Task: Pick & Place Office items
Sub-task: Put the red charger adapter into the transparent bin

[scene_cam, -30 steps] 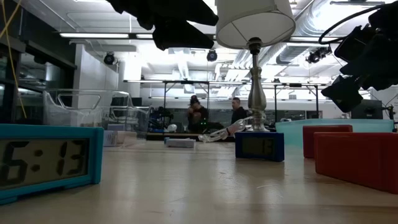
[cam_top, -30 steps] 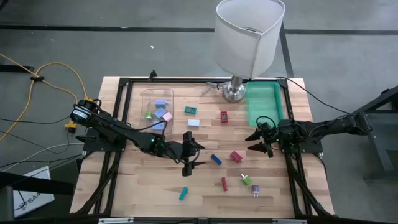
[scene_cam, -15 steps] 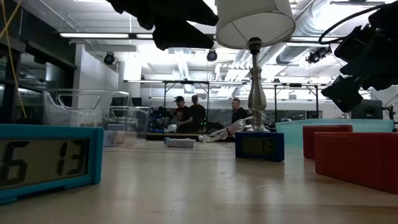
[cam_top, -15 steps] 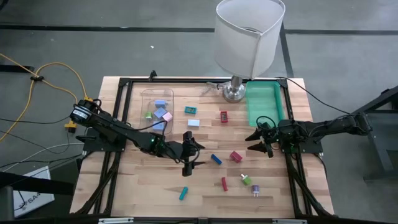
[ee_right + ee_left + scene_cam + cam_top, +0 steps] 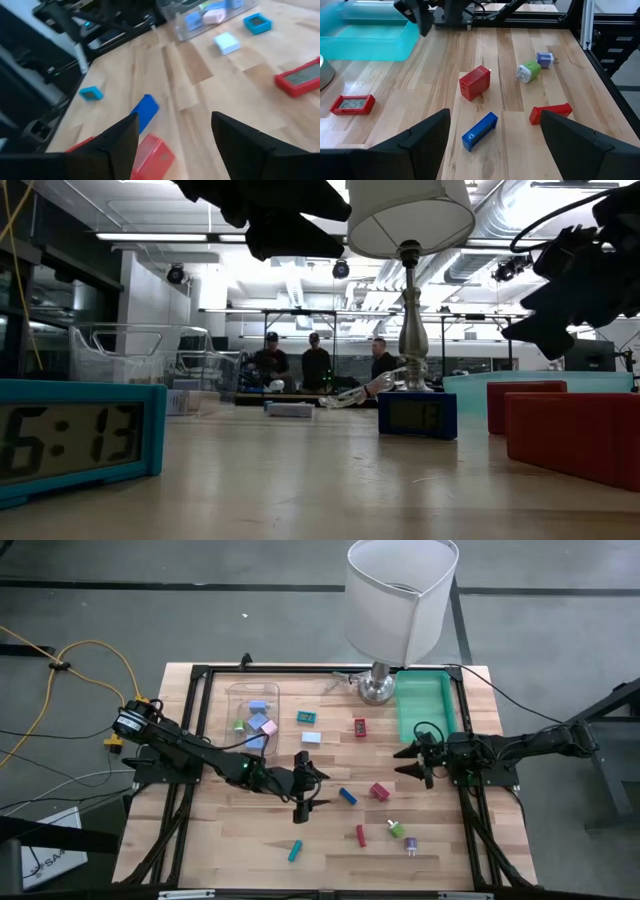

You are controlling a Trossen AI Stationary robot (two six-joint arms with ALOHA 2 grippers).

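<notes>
The office items lie loose on the wooden table: a dark blue block (image 5: 347,796), a red block (image 5: 379,791), a red stick (image 5: 360,834), a green plug (image 5: 396,830), a teal stick (image 5: 295,851), a red clock (image 5: 359,727), a teal clock (image 5: 307,717) and a light blue block (image 5: 311,737). My left gripper (image 5: 308,785) hovers open over the table's middle, just left of the dark blue block (image 5: 479,131). My right gripper (image 5: 408,762) stands open near the right edge, pointing toward the red block (image 5: 152,155). Neither holds anything.
A clear bin (image 5: 252,710) with several small pieces stands at the far left. At the far right is a green tray (image 5: 425,705), with a white-shaded lamp (image 5: 398,600) beside it. A black frame (image 5: 200,740) rims the table. People stand in the room beyond.
My right gripper has swung slightly toward the table's far edge and stays open. My left arm and the items have kept still.
</notes>
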